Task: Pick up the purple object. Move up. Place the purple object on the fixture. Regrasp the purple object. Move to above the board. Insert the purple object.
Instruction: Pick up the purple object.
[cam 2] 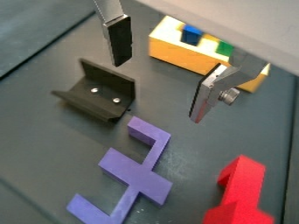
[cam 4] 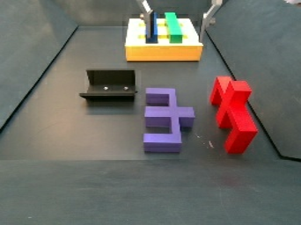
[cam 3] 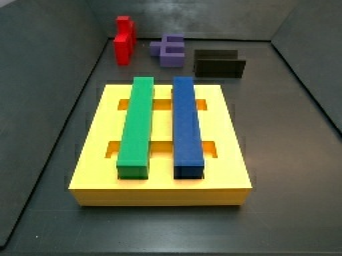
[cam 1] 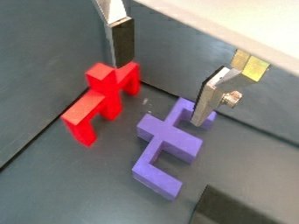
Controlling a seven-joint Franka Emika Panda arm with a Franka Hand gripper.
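The purple object (cam 4: pixel 165 119) lies flat on the dark floor, between the fixture (cam 4: pixel 112 86) and a red block; both wrist views show it too (cam 1: pixel 170 144) (cam 2: pixel 128 171). My gripper (cam 1: pixel 163 70) (cam 2: pixel 162 68) hangs open above the floor with nothing between its fingers (cam 1: pixel 121 39). One finger is over the purple piece's end, the other by the red block. In a side view the gripper (cam 4: pixel 179 10) is up near the board (cam 4: pixel 165 50). The other side view shows the purple object (cam 3: pixel 170 50), fixture (cam 3: pixel 219 63) and board (cam 3: pixel 160 190), but no gripper.
A red block (cam 4: pixel 231 112) (cam 1: pixel 103 96) lies next to the purple piece. The yellow board carries a long green bar (cam 3: pixel 136 122) and a blue bar (cam 3: pixel 186 122). Dark walls ring the floor.
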